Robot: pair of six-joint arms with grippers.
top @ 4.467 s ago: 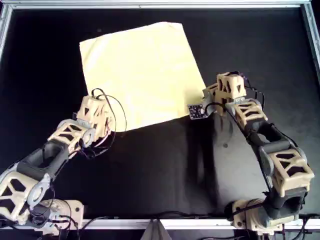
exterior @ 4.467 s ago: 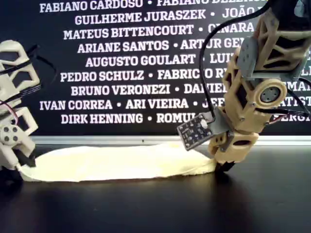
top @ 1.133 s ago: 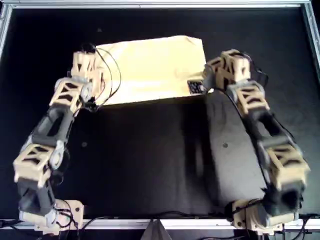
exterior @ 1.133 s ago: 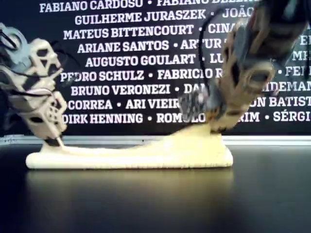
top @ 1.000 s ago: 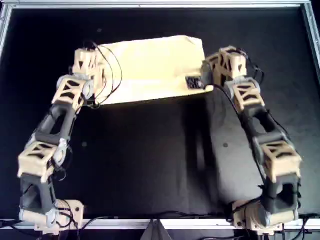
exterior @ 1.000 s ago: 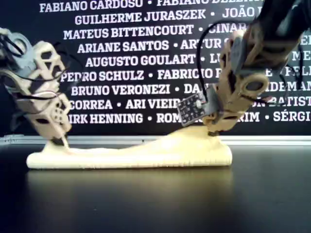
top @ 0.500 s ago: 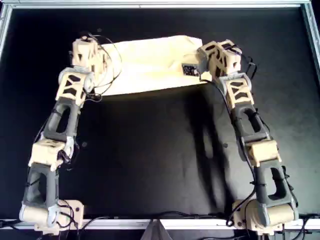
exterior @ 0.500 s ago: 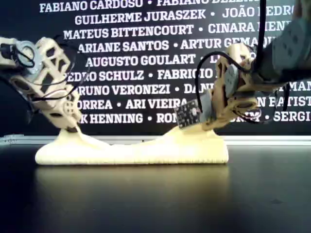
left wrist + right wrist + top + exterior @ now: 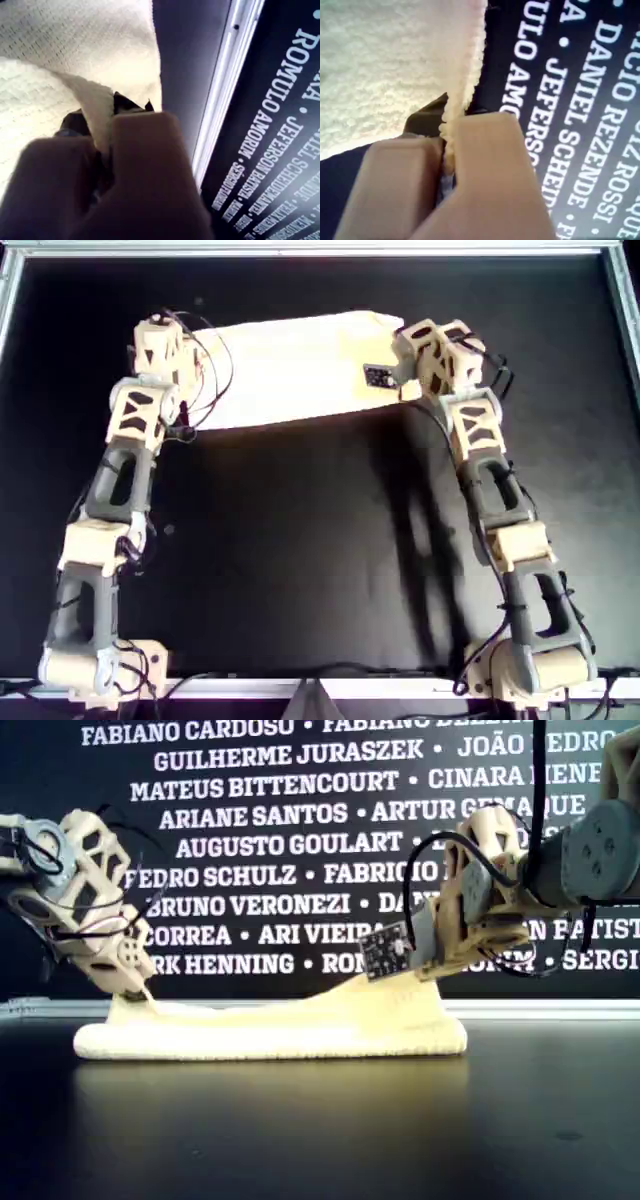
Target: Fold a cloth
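The pale yellow cloth (image 9: 290, 370) lies folded over on itself at the far side of the black table, a long low strip in the exterior view (image 9: 270, 1032). My first gripper (image 9: 178, 360) is shut on the cloth's corner at the overhead view's left, holding a small peak of it just above the strip (image 9: 135, 995); the first wrist view shows the cloth (image 9: 75, 45) pinched between the fingers (image 9: 150, 150). My second gripper (image 9: 408, 385) is shut on the corner at the overhead view's right (image 9: 430, 975), and the cloth's edge (image 9: 380, 60) runs between its fingers (image 9: 490, 150).
A metal rail (image 9: 300, 250) frames the table just beyond the cloth. A black banner with white names (image 9: 300, 820) stands behind it. A small circuit board (image 9: 377, 375) hangs off the second arm over the cloth. Bare black tabletop (image 9: 300, 560) spreads between the arms.
Both grippers have carried the cloth's near edge to the far side, folding it in half. In the last half second they have sunk a little, and the first gripper's raised corner sits lower.
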